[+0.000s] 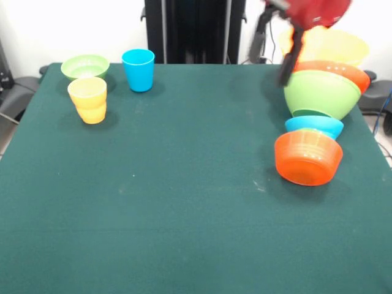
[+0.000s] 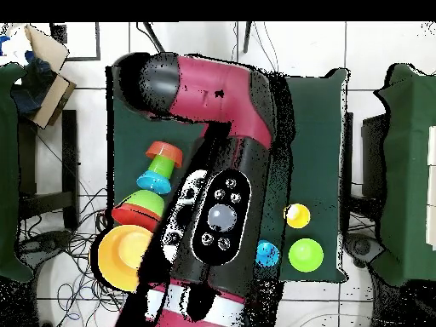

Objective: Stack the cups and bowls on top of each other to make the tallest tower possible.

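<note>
The tower lies on its side at the right of the front view: a red-orange bowl (image 1: 306, 160) nearest, then a blue bowl (image 1: 315, 125), a green bowl (image 1: 321, 93), an orange bowl (image 1: 343, 69) and a wide yellow bowl (image 1: 334, 46) at the far end. My gripper (image 1: 288, 61) shows as a blurred dark shape at the tower's upper left, under the red arm (image 1: 312, 9). At the far left stand a blue cup (image 1: 138, 70), a yellow-orange cup (image 1: 89, 99) that looks like two nested, and a small green bowl (image 1: 85, 65). Overhead, the arm (image 2: 217, 213) covers the table's middle, with the tower (image 2: 136, 209) beside it.
The table is covered with a dark green cloth (image 1: 184, 202). Overhead, the yellow cup (image 2: 297, 215), blue cup (image 2: 267, 253) and green bowl (image 2: 306, 255) sit to the right of the arm. Dark furniture and cables lie around the table edges.
</note>
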Tool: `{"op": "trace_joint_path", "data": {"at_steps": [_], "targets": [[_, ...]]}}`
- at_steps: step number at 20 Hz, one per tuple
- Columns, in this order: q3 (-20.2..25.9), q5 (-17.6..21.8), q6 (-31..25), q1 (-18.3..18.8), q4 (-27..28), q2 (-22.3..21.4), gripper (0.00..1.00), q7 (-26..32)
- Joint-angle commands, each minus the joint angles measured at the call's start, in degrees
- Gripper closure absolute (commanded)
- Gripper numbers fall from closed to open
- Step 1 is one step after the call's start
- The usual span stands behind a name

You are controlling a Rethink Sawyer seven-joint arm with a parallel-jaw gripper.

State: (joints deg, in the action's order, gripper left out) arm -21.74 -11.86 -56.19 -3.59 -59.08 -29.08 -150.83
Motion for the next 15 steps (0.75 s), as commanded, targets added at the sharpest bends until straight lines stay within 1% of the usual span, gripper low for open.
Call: {"op": "trace_joint_path", "data": {"at_steps": [1, 4, 7, 15], "targets": [[11.32, 7.79, 8.35, 4.55, -10.97, 0.53, 0.00, 21.35], [13.39, 8.66, 10.35, 6.00, -12.13, 0.35, 0.00, 21.79], [14.43, 9.56, 10.25, 6.79, -12.24, 0.17, 0.00, 21.79], [17.81, 11.66, 13.27, 9.77, -14.06, -0.18, 0.00, 22.83]]}}
